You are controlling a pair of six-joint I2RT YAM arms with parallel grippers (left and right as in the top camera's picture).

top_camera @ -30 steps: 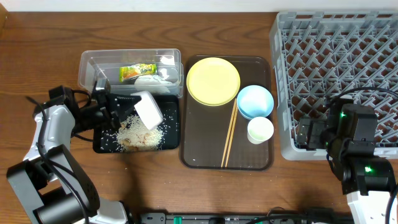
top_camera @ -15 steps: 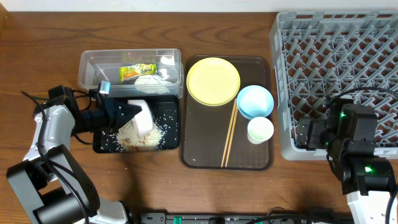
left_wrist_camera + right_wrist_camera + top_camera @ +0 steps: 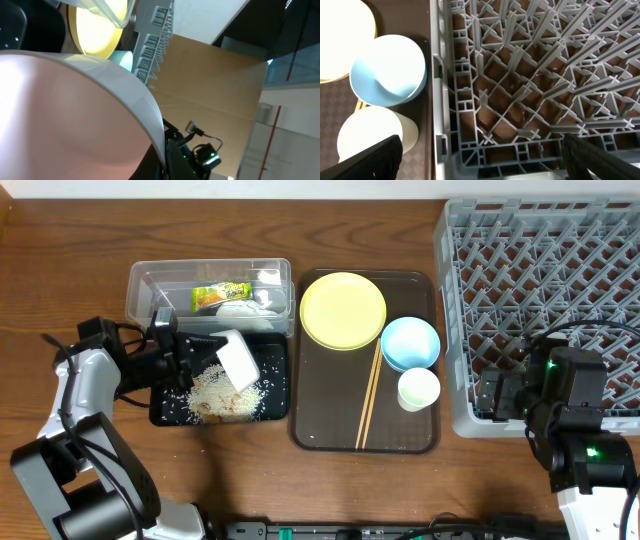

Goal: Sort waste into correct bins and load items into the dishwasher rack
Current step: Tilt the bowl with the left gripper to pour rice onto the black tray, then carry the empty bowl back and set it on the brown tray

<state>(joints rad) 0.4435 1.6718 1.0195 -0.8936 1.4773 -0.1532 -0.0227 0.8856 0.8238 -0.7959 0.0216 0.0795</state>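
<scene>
My left end effector is clamped on the white bowl, which hangs tilted just ahead of the fingers. Directly under the bowl, rice scraps lie heaped in the black tray. Beyond that tray sits the clear tub, with the snack wrapper and tissue inside. My right end effector has its fingers spread wide, gripping nothing, over the dishwasher rack edge. Off to its left sit the small white cup and the light blue bowl.
</scene>
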